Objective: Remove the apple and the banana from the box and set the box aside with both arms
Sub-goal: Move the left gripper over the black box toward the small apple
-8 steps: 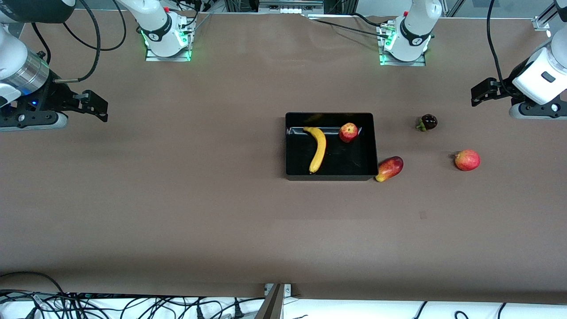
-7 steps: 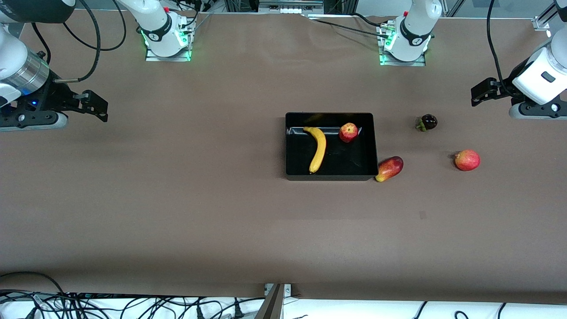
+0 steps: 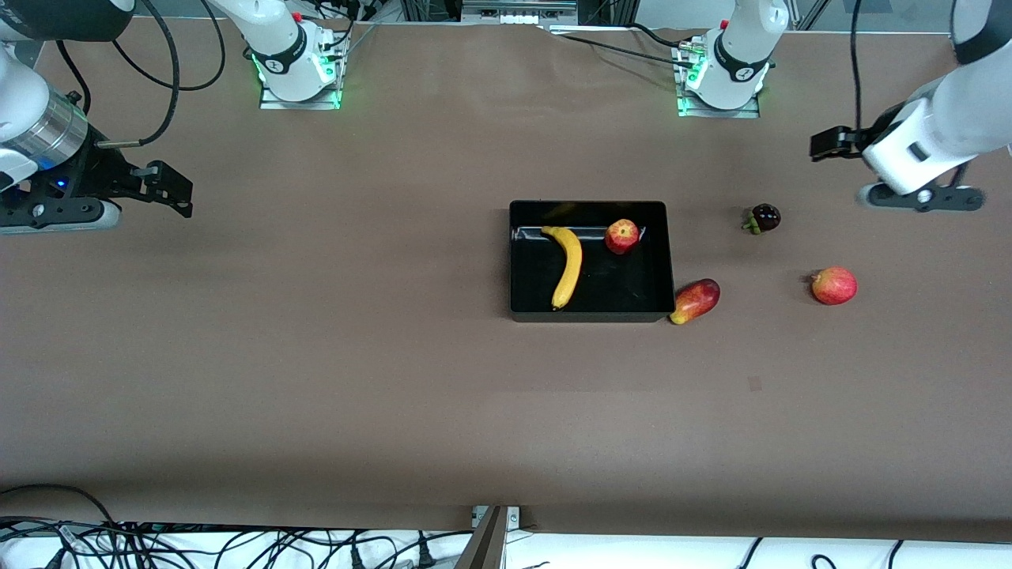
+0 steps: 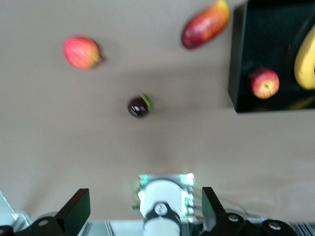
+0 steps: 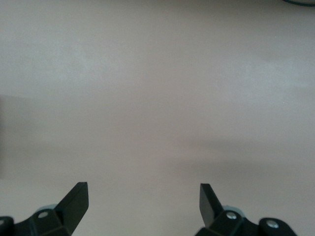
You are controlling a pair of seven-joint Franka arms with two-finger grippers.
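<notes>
The left gripper [image 3: 826, 146] had shifted toward the mangosteen [image 3: 764, 217], jaws spread, empty. The right gripper [image 3: 175, 192] waited, spread too.

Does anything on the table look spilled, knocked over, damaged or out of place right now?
Nothing looks spilled or damaged. The box sits flat, holding the banana and one apple. The mango lies on the table against the box's corner; the mangosteen and the pomegranate also lie outside it.
</notes>
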